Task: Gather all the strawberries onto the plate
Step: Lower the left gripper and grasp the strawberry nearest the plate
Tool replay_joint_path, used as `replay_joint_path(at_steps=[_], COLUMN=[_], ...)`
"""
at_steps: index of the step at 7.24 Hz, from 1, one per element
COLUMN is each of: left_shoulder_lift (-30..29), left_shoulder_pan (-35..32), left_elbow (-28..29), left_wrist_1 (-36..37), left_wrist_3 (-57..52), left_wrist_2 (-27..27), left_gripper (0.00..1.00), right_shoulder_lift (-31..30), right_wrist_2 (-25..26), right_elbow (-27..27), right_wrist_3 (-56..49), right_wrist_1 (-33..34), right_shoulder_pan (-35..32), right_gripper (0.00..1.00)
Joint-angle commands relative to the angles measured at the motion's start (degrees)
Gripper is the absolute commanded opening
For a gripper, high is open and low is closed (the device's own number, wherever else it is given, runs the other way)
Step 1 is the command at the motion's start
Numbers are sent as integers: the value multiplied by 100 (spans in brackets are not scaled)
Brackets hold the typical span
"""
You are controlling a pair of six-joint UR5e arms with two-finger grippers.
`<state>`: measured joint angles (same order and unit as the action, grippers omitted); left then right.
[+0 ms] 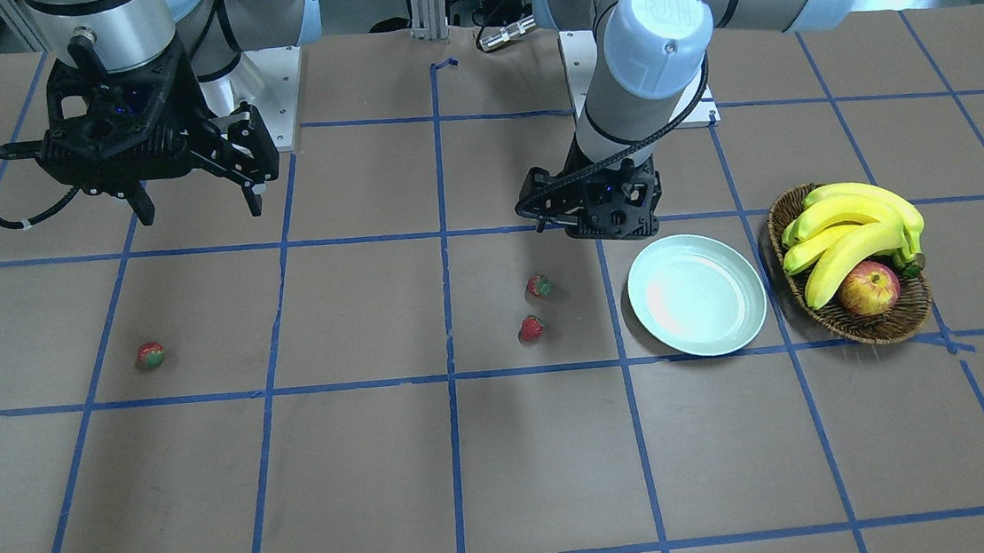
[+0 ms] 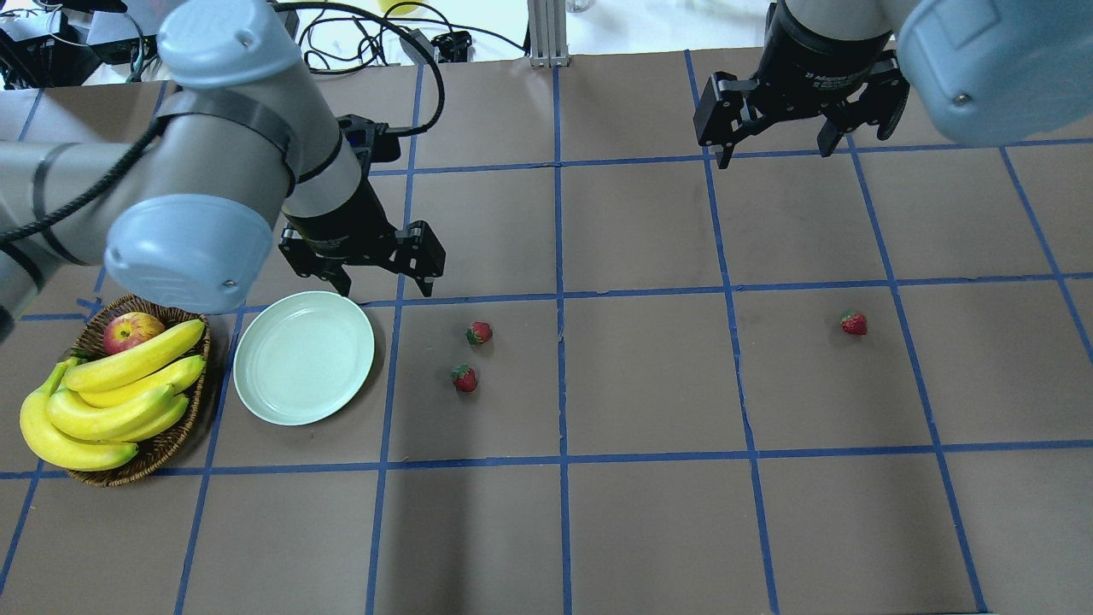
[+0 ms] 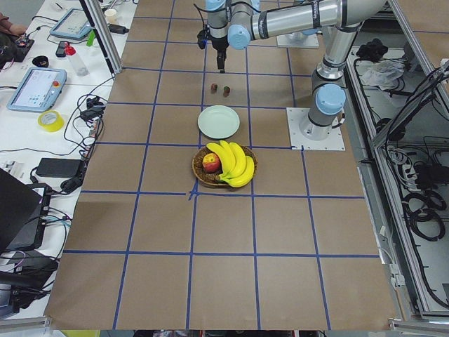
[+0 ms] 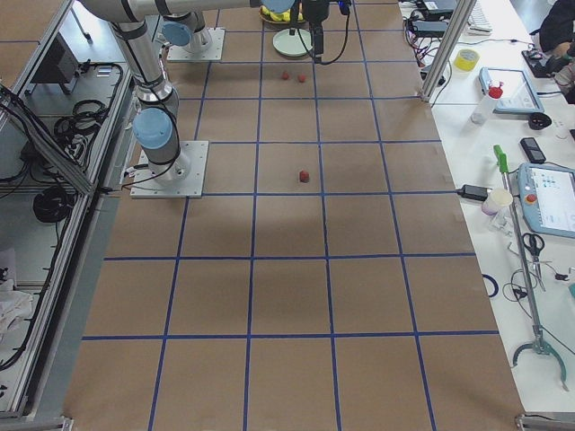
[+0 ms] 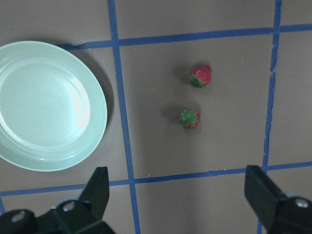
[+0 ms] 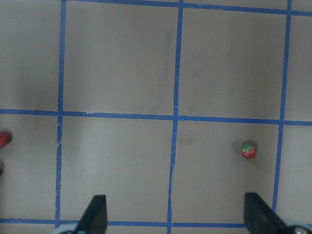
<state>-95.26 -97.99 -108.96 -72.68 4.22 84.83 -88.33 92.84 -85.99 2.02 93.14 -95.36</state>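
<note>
Plate (image 2: 303, 359) bare, all three strawberries (image 2: 479, 333) (image 2: 464, 377) (image 2: 853, 323) loose on the table (image 2: 649, 521). Seen from overhead, two lie just right of the plate, close together but not touching. The third lies well apart, far to the right.

The left gripper (image 2: 384, 282) hangs above the table with its jaws spread wide and nothing between them. Its wrist camera looks down on the plate at left and on the pair (image 5: 190, 118) ahead. Both of the pair sit within the span of the fingers (image 5: 97, 192), somewhat toward the right one. One of the pair lies on its side, and the other shows its green cap to the camera.

The right gripper (image 2: 777, 147), equally spread and bare, hangs over the right of the table. Its camera puts the lone strawberry (image 6: 249, 150) ahead, toward its right finger.

The left arm is plainly nearer the pair and the plate, and the right arm is nearer the lone strawberry. The move this seems to call for is a short drop by the left gripper onto one of the pair. A brief carry leftward would then bring it to the plate.

A basket (image 2: 175, 440) of bananas (image 2: 111, 401) and an apple (image 2: 130, 330) stands just left of the plate.
</note>
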Motion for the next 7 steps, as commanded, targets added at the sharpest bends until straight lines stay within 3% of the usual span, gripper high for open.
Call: replay_joint_path(at_steps=[1, 3, 7], left_shoulder_lift=[-238, -483, -1090], left_shoulder_pan=[-27, -36, -36], left_elbow=[-608, -635, -618], left_wrist_1=[772, 799, 1563], left_wrist_3=[306, 352, 623], left_wrist_2=[-229, -432, -423], left_gripper=[100, 100, 100], right_shoulder_lift=[0, 0, 0], right_wrist_2=[-11, -29, -55], right_elbow=[4, -5, -49], right_wrist_3=[9, 9, -26], right_wrist_1=[2, 2, 46], right_shoulder_pan=[0, 0, -9], right_gripper=[100, 100, 100])
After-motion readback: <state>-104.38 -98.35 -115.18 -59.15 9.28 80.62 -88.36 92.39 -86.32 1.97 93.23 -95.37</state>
